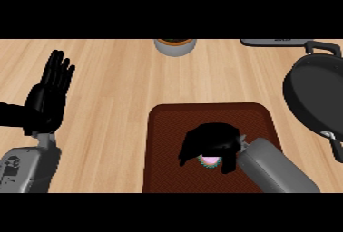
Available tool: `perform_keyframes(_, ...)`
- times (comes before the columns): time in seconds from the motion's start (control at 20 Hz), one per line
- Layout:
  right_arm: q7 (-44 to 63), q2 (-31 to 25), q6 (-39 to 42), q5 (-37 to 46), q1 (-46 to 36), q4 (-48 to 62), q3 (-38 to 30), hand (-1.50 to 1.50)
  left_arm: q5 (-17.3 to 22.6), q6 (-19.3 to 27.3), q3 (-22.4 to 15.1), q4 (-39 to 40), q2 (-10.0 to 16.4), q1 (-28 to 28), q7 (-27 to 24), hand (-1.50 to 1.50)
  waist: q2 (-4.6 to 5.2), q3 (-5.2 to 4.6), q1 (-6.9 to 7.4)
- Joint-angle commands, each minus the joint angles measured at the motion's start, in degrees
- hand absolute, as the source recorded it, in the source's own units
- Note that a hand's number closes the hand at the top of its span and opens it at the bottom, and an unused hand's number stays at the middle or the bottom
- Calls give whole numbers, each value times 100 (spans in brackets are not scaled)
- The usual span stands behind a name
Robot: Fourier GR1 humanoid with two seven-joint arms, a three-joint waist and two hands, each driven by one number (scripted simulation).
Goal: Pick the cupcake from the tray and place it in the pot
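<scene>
The right hand [211,144], fingers curled round the cupcake [209,161] on the tray [173,123], seems mid-grasp; next it must lift clear and carry rightward to the pot [313,93]

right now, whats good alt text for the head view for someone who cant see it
The right hand curls its fingers round a cupcake over a dark red tray on a wooden counter. A black pot sits to the tray's right; the left hand rests open at the left edge, fingers up.
</scene>
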Motion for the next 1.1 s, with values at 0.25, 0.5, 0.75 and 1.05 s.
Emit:
perform_keyframes(0.25, -457, 305, -404, 524, 482, -210, 335, 150, -67, -76, 57, -202, -32, 73, 27, 0, 11, 21, -9)
perform_keyframes(0.5, -640, 109, -454, 391, 470, -533, -163, 150, 88, -337, 317, 89, 160, -21, 2, 0, 13, 21, -24)
perform_keyframes(0.75, -590, -154, -643, 111, 594, -1088, -908, 150, -36, -125, 227, 207, -97, -150, -27, 0, 15, 20, -65)
perform_keyframes(1.05, 2252, 775, -622, 546, 1596, -2058, -1066, 150, -86, -29, 282, -124, 22, 167, 193, 0, -102, 6, -329)
